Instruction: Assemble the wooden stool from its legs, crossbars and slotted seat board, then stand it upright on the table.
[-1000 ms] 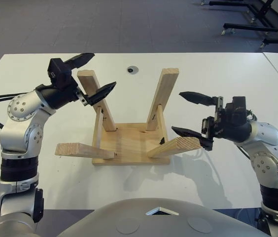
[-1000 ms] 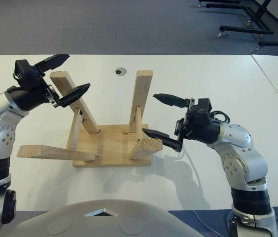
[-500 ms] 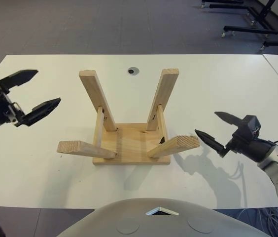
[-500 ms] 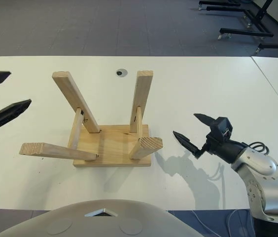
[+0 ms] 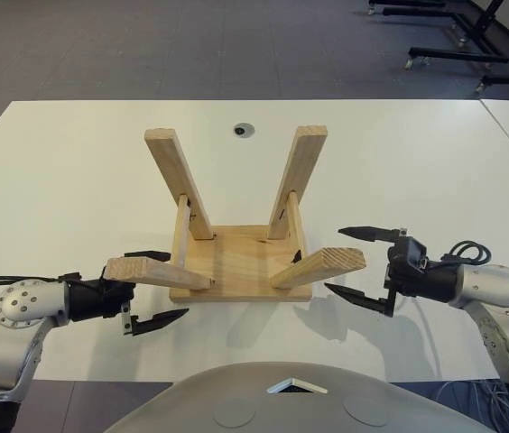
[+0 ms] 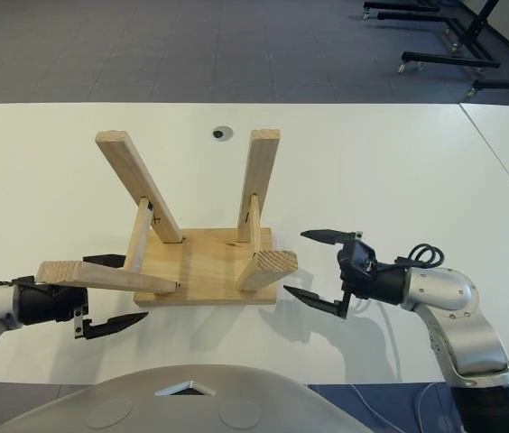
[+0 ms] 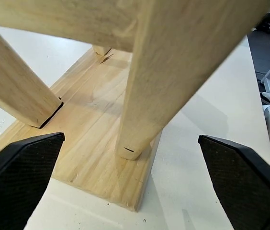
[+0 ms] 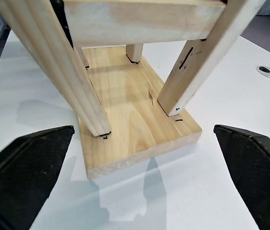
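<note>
Four legs (image 5: 180, 180) — two crossbars (image 5: 180, 239) — one seat board (image 5: 236, 263)

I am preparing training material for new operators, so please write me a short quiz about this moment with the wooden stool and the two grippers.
1. True or false: the stool stands upright on its legs.
2. The jaws of the left gripper and the right gripper are: A) open, B) shut on a leg, C) shut on nothing.
3. How many legs rise from the seat board?
Key: 1 false, its seat board lies on the table, legs up; 2 A; 3 four.
</note>
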You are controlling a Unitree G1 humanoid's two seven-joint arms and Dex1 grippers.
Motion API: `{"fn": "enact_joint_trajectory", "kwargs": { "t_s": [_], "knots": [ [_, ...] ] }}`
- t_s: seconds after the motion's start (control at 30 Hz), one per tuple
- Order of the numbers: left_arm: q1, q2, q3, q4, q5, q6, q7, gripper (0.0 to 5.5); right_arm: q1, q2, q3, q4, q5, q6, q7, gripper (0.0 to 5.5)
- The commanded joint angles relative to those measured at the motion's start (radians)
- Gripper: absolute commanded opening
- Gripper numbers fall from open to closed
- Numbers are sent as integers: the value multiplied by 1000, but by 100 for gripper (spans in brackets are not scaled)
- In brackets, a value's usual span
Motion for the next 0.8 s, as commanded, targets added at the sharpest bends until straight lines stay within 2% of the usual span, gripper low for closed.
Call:
{"fn": "enact_joint_trajectory", "kwargs": {
  "t_s": [0.03,0.2,0.4,0.6,0.8],
  "knots": [
    [-55,0,-66,-13,10,9,9,454,-12,40,77,-48,11,34,-25,540],
    [-76,5,-107,-17,5,13,19,386,-12,66,172,-53,-27,33,-45,540],
    [-68,28,-122,-37,29,16,34,296,-8,39,177,-32,-16,34,-17,540],
    [-130,32,-185,0,73,12,38,195,29,67,209,-20,-41,-6,-44,540],
    [-124,-3,-216,85,116,-35,80,184,35,81,216,10,-41,-37,-40,540]
  ]
}}
